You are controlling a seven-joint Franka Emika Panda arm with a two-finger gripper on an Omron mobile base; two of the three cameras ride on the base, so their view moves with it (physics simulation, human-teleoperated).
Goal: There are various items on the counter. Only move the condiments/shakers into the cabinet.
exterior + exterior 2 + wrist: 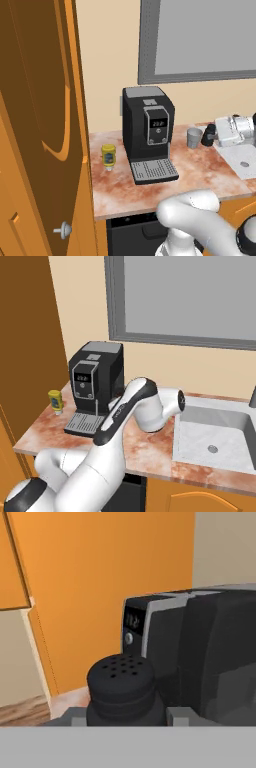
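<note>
A small black shaker (121, 687) with a holed top sits between the fingers of my gripper (125, 718), which is shut on it. In the left base view the gripper (214, 134) and the dark shaker (207, 136) are at the right of the counter (200, 175), just right of a grey cup (194, 137). A yellow mustard bottle with a blue label (108, 156) (55, 400) stands on the counter left of the coffee machine, near the cabinet. The orange cabinet's open door (35, 125) stands along the left side.
A big black coffee machine (148, 132) (95, 383) (200, 652) stands mid-counter, between the gripper and the cabinet. A pale sink (215, 436) (245, 162) lies at the right. A grey-framed window (185, 296) is on the wall behind.
</note>
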